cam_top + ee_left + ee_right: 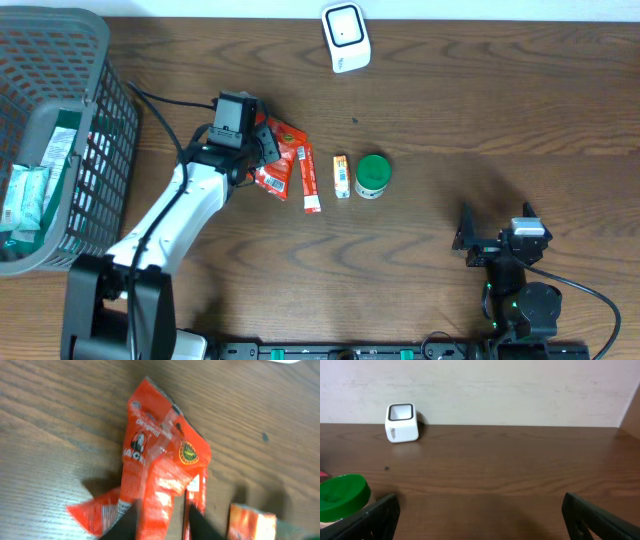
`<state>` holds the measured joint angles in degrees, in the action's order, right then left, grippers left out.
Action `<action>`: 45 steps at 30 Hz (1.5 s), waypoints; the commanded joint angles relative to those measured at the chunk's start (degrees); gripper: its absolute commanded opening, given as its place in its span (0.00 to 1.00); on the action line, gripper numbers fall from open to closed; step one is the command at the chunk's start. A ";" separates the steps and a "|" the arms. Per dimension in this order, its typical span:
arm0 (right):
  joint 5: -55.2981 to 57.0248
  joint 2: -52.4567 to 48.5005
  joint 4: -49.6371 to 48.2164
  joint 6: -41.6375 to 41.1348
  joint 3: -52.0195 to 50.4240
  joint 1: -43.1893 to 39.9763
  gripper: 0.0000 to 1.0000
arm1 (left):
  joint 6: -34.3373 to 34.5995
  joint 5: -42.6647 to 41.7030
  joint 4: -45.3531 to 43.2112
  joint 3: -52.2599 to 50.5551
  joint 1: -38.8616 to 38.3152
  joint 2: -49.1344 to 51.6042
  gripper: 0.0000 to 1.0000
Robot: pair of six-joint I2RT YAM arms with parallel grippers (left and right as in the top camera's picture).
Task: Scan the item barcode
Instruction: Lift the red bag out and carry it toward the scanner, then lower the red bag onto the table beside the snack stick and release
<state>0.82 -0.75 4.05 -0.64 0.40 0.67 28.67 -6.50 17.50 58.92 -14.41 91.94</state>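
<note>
The red packet [160,460] reads "Original" in white — plus partial letters "ACK"; round seal [189,453] unreadable.

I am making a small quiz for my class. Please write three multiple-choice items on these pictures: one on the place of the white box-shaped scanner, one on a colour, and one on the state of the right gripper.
1. The white box-shaped scanner stands:
A) at the far edge of the brown wooden table
B) at its near edge
C) at its left end

2. The round lid of the small jar is:
A) red
B) green
C) blue

3. The right gripper is:
A) shut on the jar
B) open and empty
C) shut on the scanner

Key:
1 A: it sits by the wall, beyond the items.
2 B: two views show it green.
3 B: its fingers stand wide apart over bare table.
</note>
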 commanded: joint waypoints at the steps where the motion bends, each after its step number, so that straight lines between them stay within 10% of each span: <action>1: -0.28 0.00 0.22 -0.59 -0.09 0.07 0.99 | -1.95 -1.05 3.43 0.98 -0.02 -0.11 0.11; 23: -0.28 0.00 0.22 -0.59 -0.09 0.07 0.99 | -6.60 -2.05 4.74 1.57 -0.02 10.40 0.12; 30: -0.28 0.00 0.22 -0.59 -0.09 0.07 0.99 | -7.82 -1.40 2.97 2.62 -0.02 0.61 0.31; 45: -0.28 0.00 0.22 -0.59 -0.09 0.07 0.99 | -8.50 15.72 2.14 1.31 -0.04 7.61 0.22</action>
<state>0.82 -0.75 4.05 -0.67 0.40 0.67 20.82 5.78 19.46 60.77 -14.46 97.45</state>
